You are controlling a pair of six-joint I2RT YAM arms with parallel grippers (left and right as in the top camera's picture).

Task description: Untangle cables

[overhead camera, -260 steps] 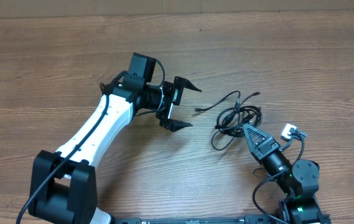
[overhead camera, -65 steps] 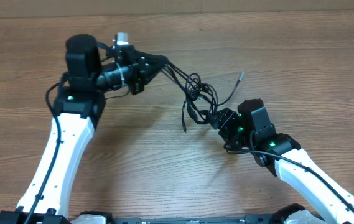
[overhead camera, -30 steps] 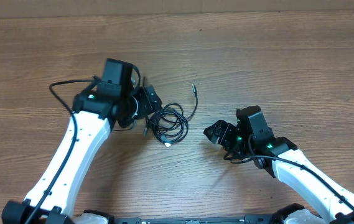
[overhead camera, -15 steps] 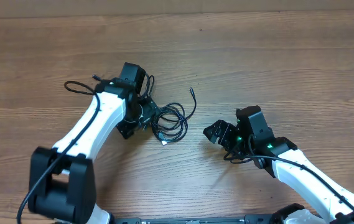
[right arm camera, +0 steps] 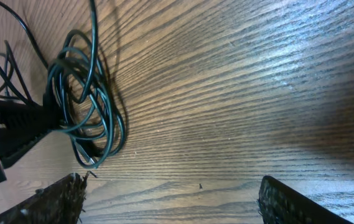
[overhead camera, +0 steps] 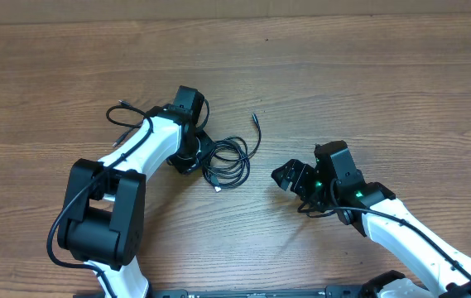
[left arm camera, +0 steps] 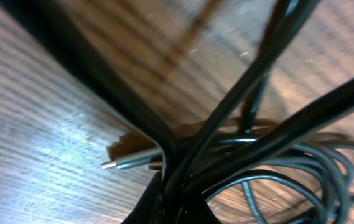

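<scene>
The left fingers [right arm camera: 12, 121] pinch the cables [overhead camera: 228, 162] at their left edge; the right fingers [right arm camera: 288, 200] stand open, well to the right. A slow lift should loosen loops rather than tighten them.

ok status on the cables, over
Left gripper shut on the cables. Right gripper open, apart from them. Bundle a tangled coil. Nothing in the way.

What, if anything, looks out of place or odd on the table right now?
Only the cables: a tangled coil at mid-table, several plug ends sticking out, the left gripper shut on its left edge.
</scene>
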